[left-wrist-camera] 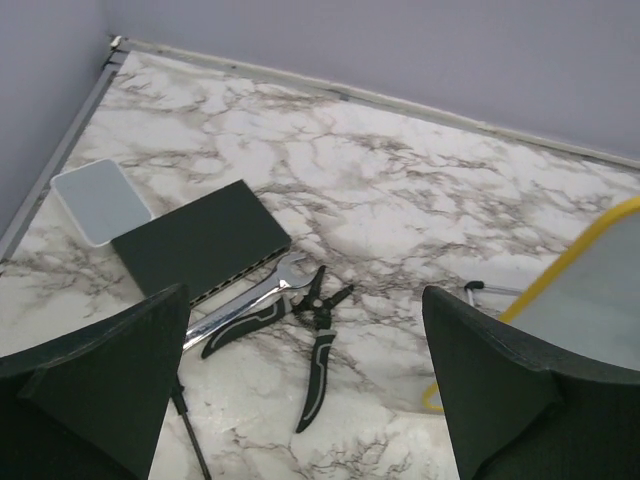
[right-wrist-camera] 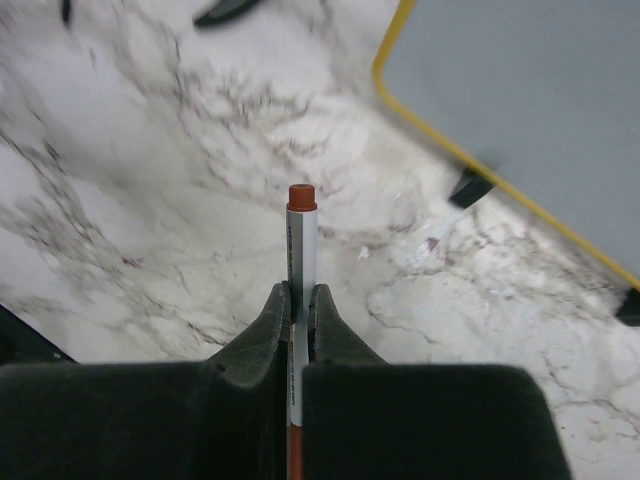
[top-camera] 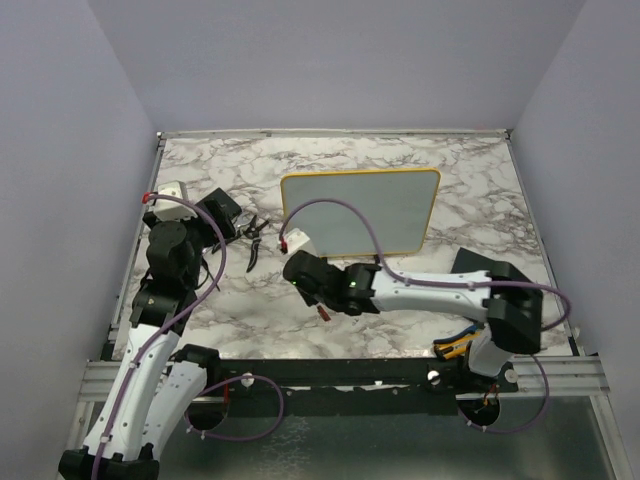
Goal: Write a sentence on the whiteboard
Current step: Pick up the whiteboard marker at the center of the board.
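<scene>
Right arm stretched low and leftward in front of the whiteboard (top-camera: 360, 212), right gripper (right-wrist-camera: 300, 300) just off its near-left corner, jaws closed on a marker (right-wrist-camera: 302, 235), left arm folded upright well left of the whiteboard, left gripper (left-wrist-camera: 305, 300) spread wide, holding nothing

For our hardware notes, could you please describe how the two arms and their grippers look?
The left arm and right arm have white links with black joints; purple cables loop along them. The left gripper and right gripper have black fingers.
</scene>
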